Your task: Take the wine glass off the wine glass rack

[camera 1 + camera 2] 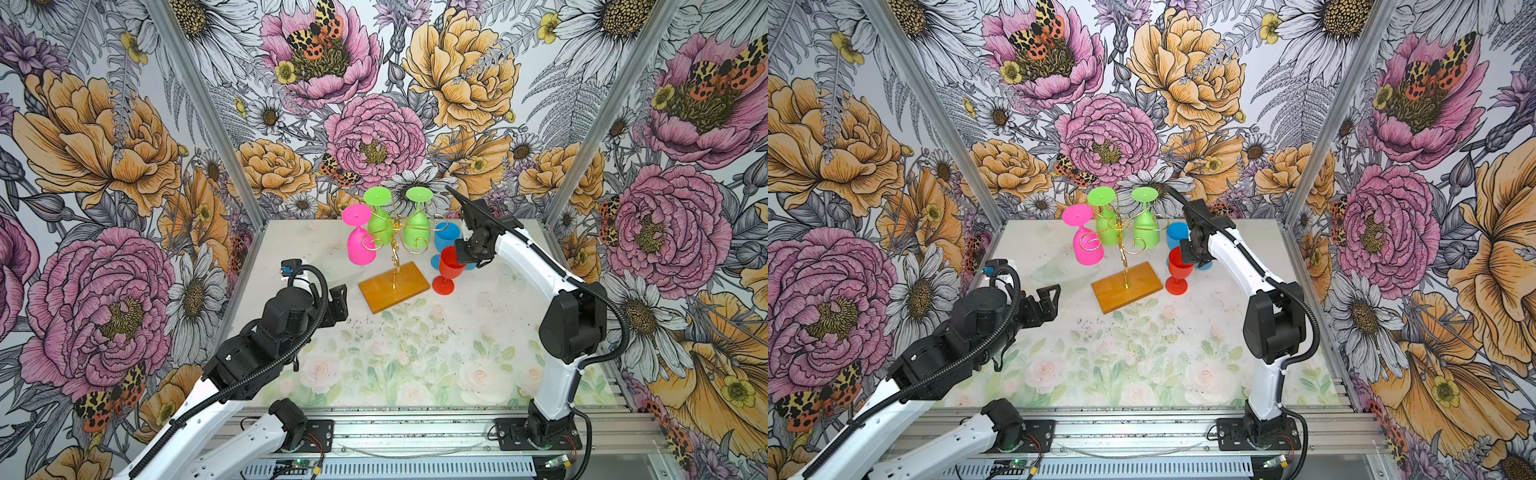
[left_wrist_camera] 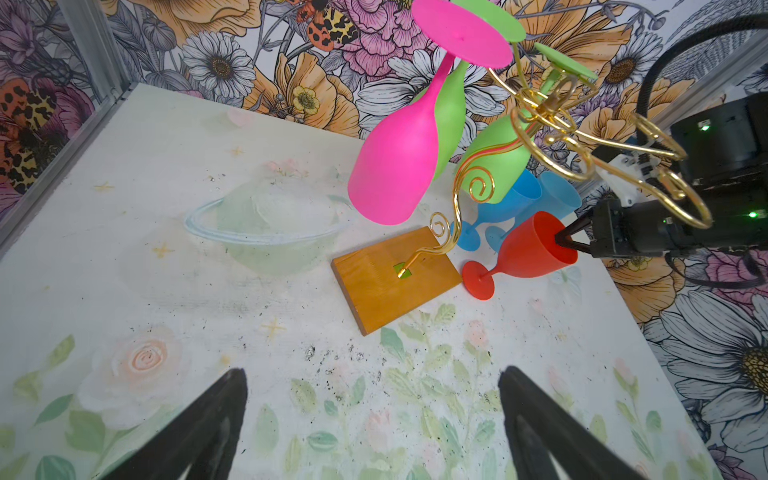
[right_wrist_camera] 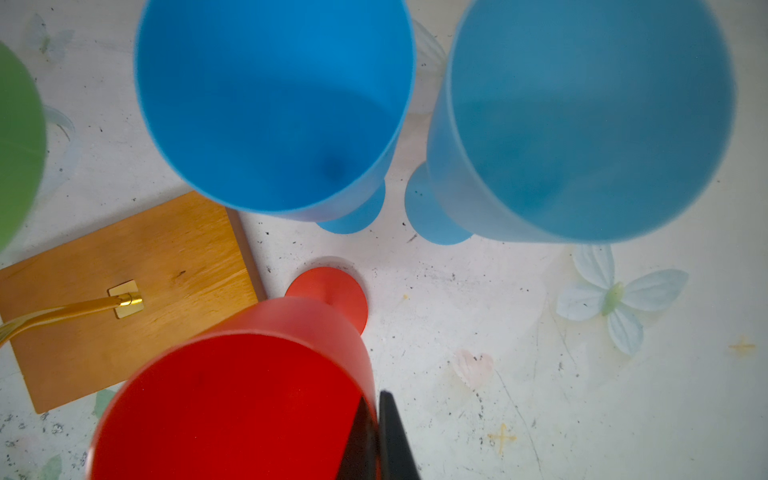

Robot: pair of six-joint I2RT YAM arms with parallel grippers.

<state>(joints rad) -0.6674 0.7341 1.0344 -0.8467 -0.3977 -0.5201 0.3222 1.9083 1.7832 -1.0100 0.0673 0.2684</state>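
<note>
Red wine glass [image 1: 451,264]: off the hooks, upright but tilted, just beside the wooden base [image 3: 166,257] of the rack. Its foot is at the tabletop [image 1: 415,353]; full contact cannot be confirmed.
Right tool [image 2: 561,241]: closed on the glass rim, one finger inside the bowl and one outside. Nothing else is held.
Left tool [image 2: 372,374]: spread wide and empty, hovering over the tabletop, apart from the rack on its left side.
Wine glass rack [image 1: 394,286]: carries one pink glass [image 1: 360,245] and two green glasses [image 1: 379,226], all hung bowl-down from the gold arms.
Blue glasses [image 3: 274,104]: two, upright on the tabletop, near the red glass on its far side.
Risk, release while tilted: if the rim is let go before the foot sits flat, the glass is likely to rock or topple. The narrow foot and tall bowl give little margin.
Risk, rim grip: a thin pinch at one point of the rim can slip or let the glass swing during lowering.
Risk, neighbours: a falling glass could strike the blue glasses or the wooden base, both close by.
Risk, withdrawal: one gold arm reaches out near the right tool's wrist, so a careless lift could snag the wire and shake the hung glasses.
Risk, inner finger: moving off sideways before that finger clears the bowl would drag the glass over.
</note>
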